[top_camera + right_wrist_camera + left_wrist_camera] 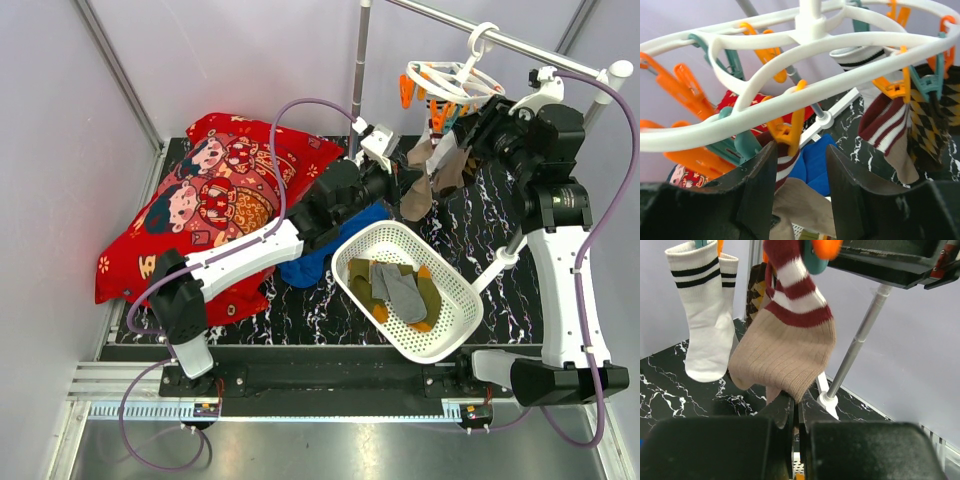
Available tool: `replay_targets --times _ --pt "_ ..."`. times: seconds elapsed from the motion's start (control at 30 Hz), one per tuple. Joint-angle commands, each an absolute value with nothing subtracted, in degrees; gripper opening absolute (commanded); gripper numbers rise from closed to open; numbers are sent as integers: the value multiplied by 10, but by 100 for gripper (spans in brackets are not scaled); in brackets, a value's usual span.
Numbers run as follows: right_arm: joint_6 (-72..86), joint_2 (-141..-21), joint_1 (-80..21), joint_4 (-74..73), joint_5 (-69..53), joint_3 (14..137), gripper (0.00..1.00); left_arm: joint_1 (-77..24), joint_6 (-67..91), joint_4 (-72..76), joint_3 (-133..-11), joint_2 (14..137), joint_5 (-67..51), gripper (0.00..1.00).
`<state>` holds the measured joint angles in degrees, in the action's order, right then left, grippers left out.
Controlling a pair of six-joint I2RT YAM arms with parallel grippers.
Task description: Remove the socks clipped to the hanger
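Note:
The white round hanger (455, 80) hangs from the rail at the back right and fills the top of the right wrist view (805, 60). Tan socks with maroon and white stripes (425, 190), a white sock with dark bands (705, 315) and a brown checked sock (930, 125) hang from its pegs. My left gripper (797, 410) is shut on the middle of one tan striped sock (785, 350). My right gripper (802, 170) is open, its jaws on either side of the orange peg (790, 130) that clips this sock's cuff. A second striped sock (890, 130) hangs to the right.
A white perforated basket (455, 320) at front centre holds grey (400, 285) and olive-green socks. A blue cloth (320, 255) lies beside it under the left arm. A red pillow (210, 200) fills the left. The rail's upright pole (360, 70) stands behind.

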<state>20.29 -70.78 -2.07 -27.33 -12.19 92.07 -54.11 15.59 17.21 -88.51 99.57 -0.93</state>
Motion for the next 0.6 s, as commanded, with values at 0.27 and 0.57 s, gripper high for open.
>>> replay_targets --times 0.27,0.57 --pt "232 -679 -19 -221 -148 910 53 -548 177 226 -890 1001 -26 0" --pt "231 -668 -19 -221 -106 901 53 -584 153 227 -887 1007 -6 0"
